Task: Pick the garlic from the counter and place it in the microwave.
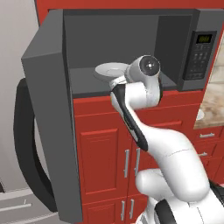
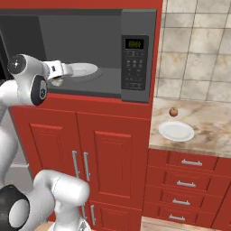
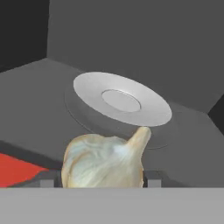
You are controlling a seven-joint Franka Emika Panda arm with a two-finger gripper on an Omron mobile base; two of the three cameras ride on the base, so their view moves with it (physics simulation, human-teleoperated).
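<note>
— Garlic (image 3: 103,161) first: where does it sit?

— Between the two dark fingertips (image 3: 152,177) of the claw (image 3: 101,179), which is clamped on it. The hand view has the bulb low in front, its pointed tip aimed at the white plate on the round glass turntable (image 3: 121,104) on the microwave's floor.

— Is it inside the microwave (image 2: 140,54)?

— At the mouth. From the right base view the claw (image 2: 57,80) hangs just over the front edge of the cavity floor, with a pale lump under it and the plate (image 2: 82,69) just beyond.

— The door?

— Door (image 1: 48,118) swung wide to the left in the left base view.

— And the bench (image 2: 212,122)?

— To the right of the microwave, carrying a white plate (image 2: 176,131) and, near it, a small reddish-brown fruit (image 2: 173,112).
</note>
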